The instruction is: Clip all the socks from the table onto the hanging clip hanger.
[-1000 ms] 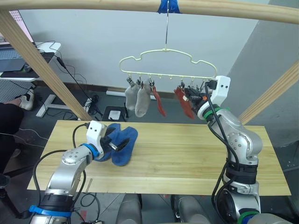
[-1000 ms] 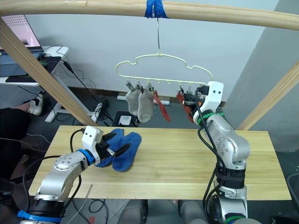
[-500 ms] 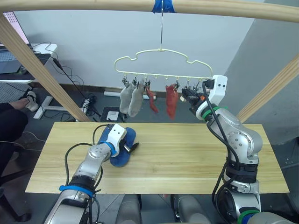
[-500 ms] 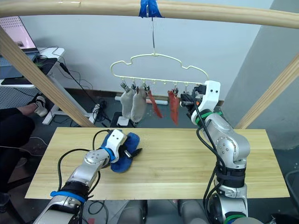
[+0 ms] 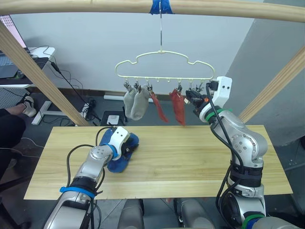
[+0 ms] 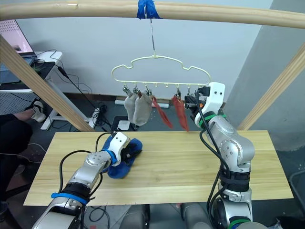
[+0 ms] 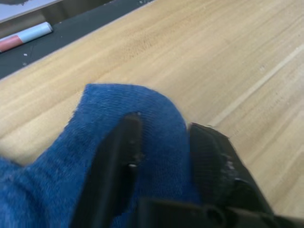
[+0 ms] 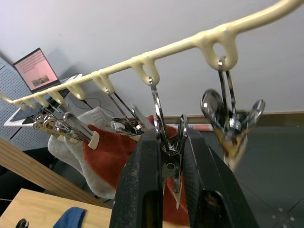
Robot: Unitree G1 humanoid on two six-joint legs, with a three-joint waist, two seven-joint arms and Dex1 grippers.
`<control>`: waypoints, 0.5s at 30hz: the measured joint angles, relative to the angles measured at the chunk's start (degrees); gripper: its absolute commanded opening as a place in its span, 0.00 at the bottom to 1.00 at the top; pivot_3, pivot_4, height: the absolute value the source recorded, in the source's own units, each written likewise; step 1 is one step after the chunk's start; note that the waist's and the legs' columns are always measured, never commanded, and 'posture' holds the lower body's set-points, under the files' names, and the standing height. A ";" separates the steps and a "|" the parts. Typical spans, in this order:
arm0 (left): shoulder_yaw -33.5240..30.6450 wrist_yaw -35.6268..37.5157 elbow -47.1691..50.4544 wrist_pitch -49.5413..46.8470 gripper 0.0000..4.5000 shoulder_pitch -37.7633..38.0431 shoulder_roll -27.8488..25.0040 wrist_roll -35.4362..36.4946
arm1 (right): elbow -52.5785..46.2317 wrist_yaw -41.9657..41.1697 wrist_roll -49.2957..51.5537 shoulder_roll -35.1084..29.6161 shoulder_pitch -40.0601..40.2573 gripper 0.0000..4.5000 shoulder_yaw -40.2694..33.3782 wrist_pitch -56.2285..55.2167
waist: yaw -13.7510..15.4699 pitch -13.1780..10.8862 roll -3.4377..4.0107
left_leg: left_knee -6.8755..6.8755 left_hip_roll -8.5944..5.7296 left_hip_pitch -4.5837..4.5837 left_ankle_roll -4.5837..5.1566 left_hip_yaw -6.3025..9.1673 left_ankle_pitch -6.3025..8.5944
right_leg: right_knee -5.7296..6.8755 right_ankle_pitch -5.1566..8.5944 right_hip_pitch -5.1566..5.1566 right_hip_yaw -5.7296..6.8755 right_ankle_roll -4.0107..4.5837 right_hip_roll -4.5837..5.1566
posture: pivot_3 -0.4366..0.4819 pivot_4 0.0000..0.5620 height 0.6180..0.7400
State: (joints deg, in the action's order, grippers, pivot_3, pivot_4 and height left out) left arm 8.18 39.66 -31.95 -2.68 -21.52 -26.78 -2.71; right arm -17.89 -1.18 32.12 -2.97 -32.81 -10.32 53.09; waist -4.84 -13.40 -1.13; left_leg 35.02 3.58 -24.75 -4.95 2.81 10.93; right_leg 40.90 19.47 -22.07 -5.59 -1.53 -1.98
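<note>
On table (image 5: 190,162), left hand (image 7: 161,156) pinches blue socks (image 5: 121,155); right hand (image 8: 172,156) pinches a clip (image 8: 167,142).

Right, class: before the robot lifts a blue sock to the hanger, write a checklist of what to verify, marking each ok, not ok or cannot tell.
1. Left claw has blue sock between its fingers: ok.
2. Only one of the blue socks pinched: cannot tell.
3. Right claw squeezes a free clip on the clip hanger: ok.
4. Clip beyond it free too: ok.
5. Grey socks and red socks hang clipped: ok.
6. Table bare of other socks: ok.
</note>
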 measured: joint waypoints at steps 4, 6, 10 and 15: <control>-0.67 3.81 3.75 -0.47 0.05 3.36 -0.37 2.40 | 0.00 0.00 0.09 0.00 0.00 0.06 0.26 -0.12 | 0.03 0.00 0.00 | -0.01 -0.01 -0.01 0.00 0.00 0.00 | -0.02 0.00 0.00 0.00 0.00 0.01 | 0.43 0.38 1.00; -0.46 6.50 5.89 -0.70 0.00 5.09 -0.07 3.88 | 0.01 -0.02 0.10 0.01 -0.01 0.06 0.36 -0.17 | 0.06 0.00 0.00 | -0.01 -0.02 -0.03 0.00 0.00 0.00 | -0.05 0.00 -0.01 0.00 0.00 0.01 | 0.43 0.37 1.00; 1.61 12.47 12.64 -0.97 0.00 7.98 0.14 6.07 | 0.09 -0.08 0.11 0.01 0.00 0.06 0.48 -0.28 | 0.23 0.00 0.00 | -0.01 -0.01 -0.05 -0.01 0.04 0.00 | -0.04 0.00 -0.03 0.04 0.00 0.01 | 0.44 0.36 1.00; 1.24 13.60 18.93 1.11 0.00 7.93 2.00 8.36 | 0.10 -0.04 0.27 -0.06 0.00 0.06 0.26 -0.11 | 0.21 0.00 0.00 | 0.00 -0.03 -0.07 -0.01 -0.01 0.00 | -0.06 0.00 -0.03 0.00 0.00 0.03 | 0.42 0.36 1.00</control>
State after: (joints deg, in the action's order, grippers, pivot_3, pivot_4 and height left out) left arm 9.42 53.26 -13.02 -1.57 -13.59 -24.78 5.65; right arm -17.79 -1.22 32.39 -3.03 -32.81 -10.07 52.98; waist -4.62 -13.40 -1.13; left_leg 35.02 3.56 -24.82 -4.96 2.80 10.93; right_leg 40.84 19.47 -22.11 -5.59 -1.53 -1.95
